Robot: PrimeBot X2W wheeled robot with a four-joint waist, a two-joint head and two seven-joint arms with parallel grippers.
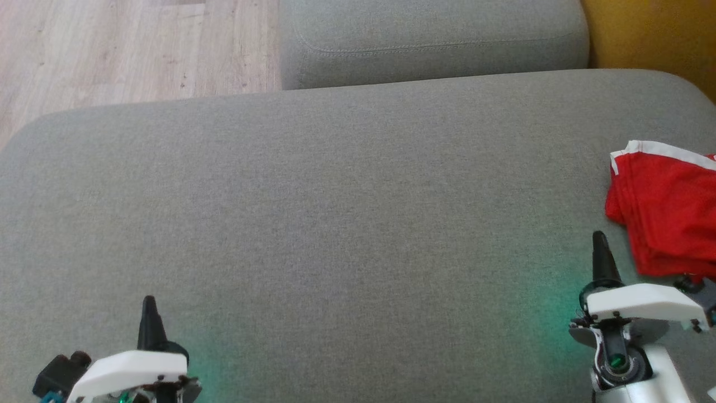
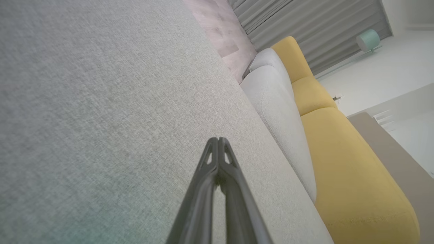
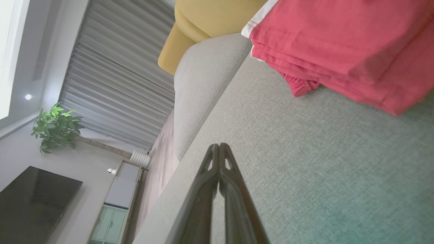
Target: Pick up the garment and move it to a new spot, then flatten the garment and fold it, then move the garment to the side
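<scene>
A red garment [image 1: 668,207] with white trim lies folded in a stack at the right edge of the grey sofa cushion [image 1: 347,224]. In the right wrist view the folded garment [image 3: 342,44] sits at the upper right, apart from the fingers. My right gripper [image 1: 599,238] is shut and empty, just left of and below the garment. Its fingertips [image 3: 219,146] meet over bare cushion. My left gripper [image 1: 149,302] hovers at the lower left, shut with nothing in it, its fingertips [image 2: 218,139] pressed together above the fabric.
A second grey cushion [image 1: 430,39] lies beyond the far edge, with wooden floor [image 1: 128,50] to its left. A yellow sofa part [image 1: 654,33] rises at the far right. A curtain, a plant [image 3: 56,127] and a dark screen [image 3: 30,203] stand in the room.
</scene>
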